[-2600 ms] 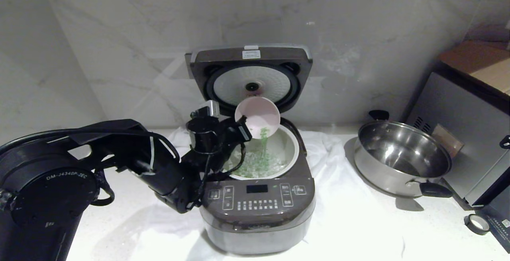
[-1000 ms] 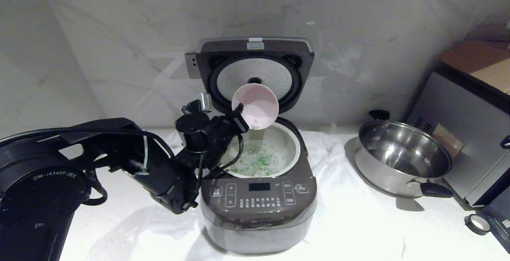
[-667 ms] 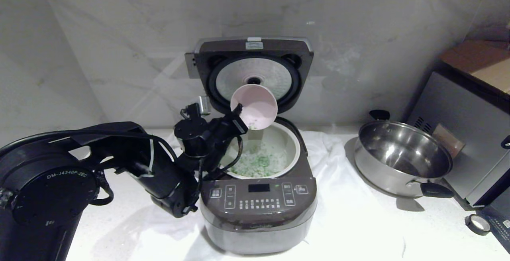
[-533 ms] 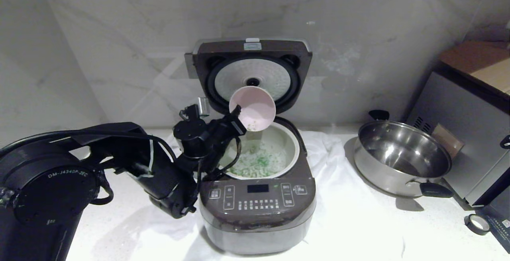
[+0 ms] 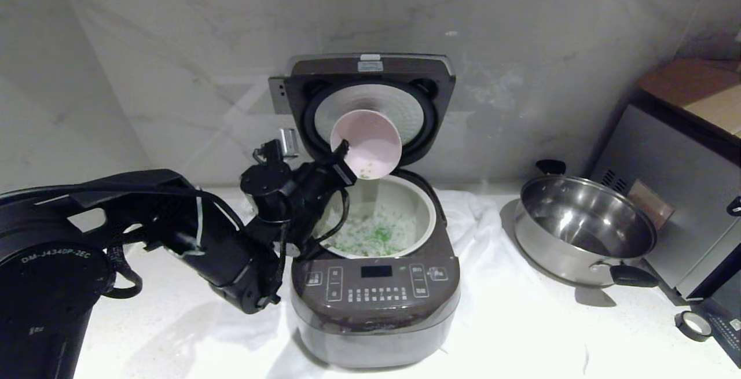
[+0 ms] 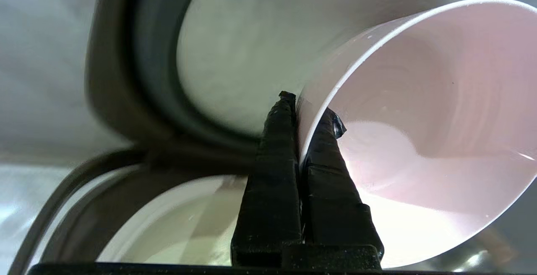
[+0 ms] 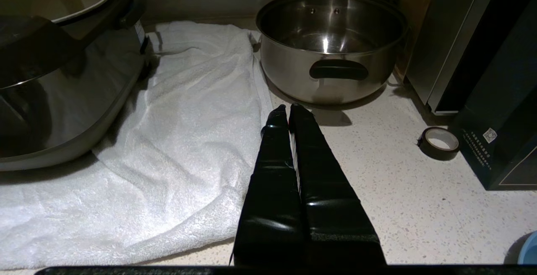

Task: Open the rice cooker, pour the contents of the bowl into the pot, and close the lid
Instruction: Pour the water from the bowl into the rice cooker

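The dark brown rice cooker (image 5: pixel 375 304) stands at the middle with its lid (image 5: pixel 370 69) raised upright at the back. Green and white contents (image 5: pixel 375 235) lie in the light pot (image 5: pixel 425 217). My left gripper (image 5: pixel 343 158) is shut on the rim of the pink bowl (image 5: pixel 367 143), one finger inside and one outside. The bowl is tipped steeply above the pot's back edge, mouth facing down and forward, a few green bits (image 5: pixel 366 170) clinging inside. In the left wrist view the bowl (image 6: pixel 423 111) fills one side beside my gripper (image 6: pixel 308 109). My right gripper (image 7: pixel 288 110) rests shut and empty high over the counter.
A white towel (image 5: pixel 492 217) lies under the cooker. A steel pan (image 5: pixel 584 234) with black handles stands to the right, with a silver appliance (image 5: pixel 683 194) behind it. A tape roll (image 5: pixel 693 325) and a dark box (image 7: pixel 499 111) sit at the far right.
The stream of green pieces has stopped and most contents now lie in the pot. My left gripper has lifted the bowl a little higher and slightly left, still tipped.
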{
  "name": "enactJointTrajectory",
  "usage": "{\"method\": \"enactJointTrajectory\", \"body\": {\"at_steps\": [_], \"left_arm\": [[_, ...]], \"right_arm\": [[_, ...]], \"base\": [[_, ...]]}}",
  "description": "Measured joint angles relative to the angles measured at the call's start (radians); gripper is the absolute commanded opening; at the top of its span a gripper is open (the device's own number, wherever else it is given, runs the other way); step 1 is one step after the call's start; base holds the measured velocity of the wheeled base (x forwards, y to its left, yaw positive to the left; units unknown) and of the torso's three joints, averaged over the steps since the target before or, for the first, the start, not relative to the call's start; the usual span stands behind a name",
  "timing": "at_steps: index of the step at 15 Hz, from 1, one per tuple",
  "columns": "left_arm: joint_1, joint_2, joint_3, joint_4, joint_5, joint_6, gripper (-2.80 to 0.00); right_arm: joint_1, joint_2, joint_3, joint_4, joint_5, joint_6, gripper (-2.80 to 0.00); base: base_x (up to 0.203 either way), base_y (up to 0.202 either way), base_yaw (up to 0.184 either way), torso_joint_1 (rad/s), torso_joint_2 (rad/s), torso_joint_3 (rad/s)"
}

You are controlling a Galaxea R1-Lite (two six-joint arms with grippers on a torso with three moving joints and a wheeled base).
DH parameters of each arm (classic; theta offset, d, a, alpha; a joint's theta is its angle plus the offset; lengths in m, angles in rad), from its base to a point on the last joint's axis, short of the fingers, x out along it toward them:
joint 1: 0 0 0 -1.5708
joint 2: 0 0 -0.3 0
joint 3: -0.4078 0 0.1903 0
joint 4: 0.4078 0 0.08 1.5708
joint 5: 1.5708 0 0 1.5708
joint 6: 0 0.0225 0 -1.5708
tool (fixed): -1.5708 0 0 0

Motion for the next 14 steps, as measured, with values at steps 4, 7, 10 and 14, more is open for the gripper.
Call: {"method": "enactJointTrajectory", "body": {"at_steps": [4,7,10,14], "left_arm": [[-0.011,-0.05,0.057,-0.001,-0.024,-0.039,-2.8],[0.003,-0.051,0.083,0.0,-0.065,0.023,-2.8],[0.0,-0.103,0.163,0.005,-0.146,0.119,-2.8],[0.01,-0.235,0.193,0.255,-0.17,0.133,-2.8]], "right_arm": [[0.0,0.0,0.0,0.0,0.0,0.0,-2.8],[0.0,0.0,0.0,0.0,0.0,0.0,-2.8],[0.0,0.0,0.0,0.0,0.0,0.0,-2.8],[0.0,0.0,0.0,0.0,0.0,0.0,-2.8]], "base": [[0.0,0.0,0.0,0.0,0.0,0.0],[0.0,0.0,0.0,0.0,0.0,0.0],[0.0,0.0,0.0,0.0,0.0,0.0],[0.0,0.0,0.0,0.0,0.0,0.0]]}}
